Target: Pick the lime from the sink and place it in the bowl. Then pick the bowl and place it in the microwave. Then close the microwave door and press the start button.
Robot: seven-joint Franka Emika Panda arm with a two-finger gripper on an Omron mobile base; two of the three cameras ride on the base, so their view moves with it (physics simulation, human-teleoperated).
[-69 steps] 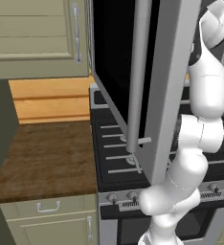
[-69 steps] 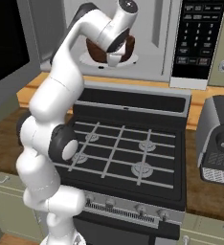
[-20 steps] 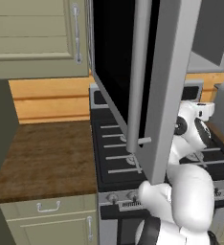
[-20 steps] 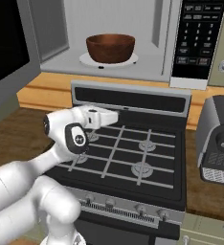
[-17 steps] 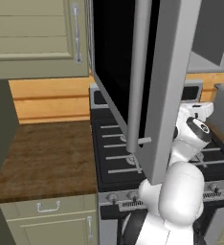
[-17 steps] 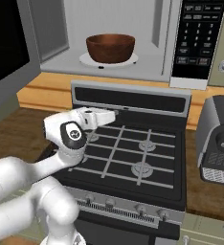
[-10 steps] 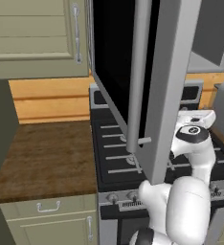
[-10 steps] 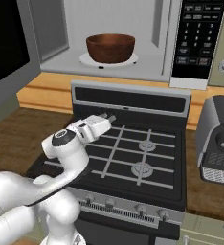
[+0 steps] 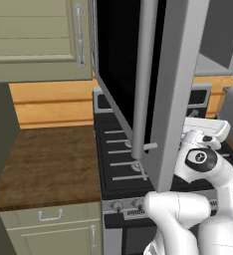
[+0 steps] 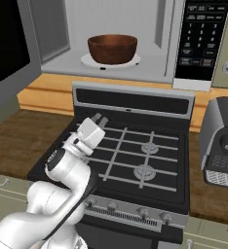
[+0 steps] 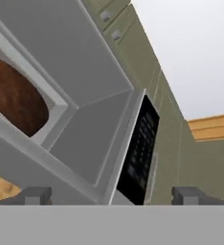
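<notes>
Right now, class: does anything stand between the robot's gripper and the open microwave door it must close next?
Nothing visible blocks it. The gripper, jaws open, sits low over the gas range; the microwave door hangs open to its left, with the bowl already inside.

We see the brown bowl (image 10: 112, 48) sitting on the white plate (image 10: 134, 60) inside the microwave (image 10: 135, 39). The microwave door (image 9: 153, 79) is swung wide open.

The microwave door (image 9: 158, 84) stands swung wide at nine o'clock, leaving the microwave (image 10: 135, 41) cavity open in front, the bowl (image 10: 112, 48) occupying its centre.
</notes>
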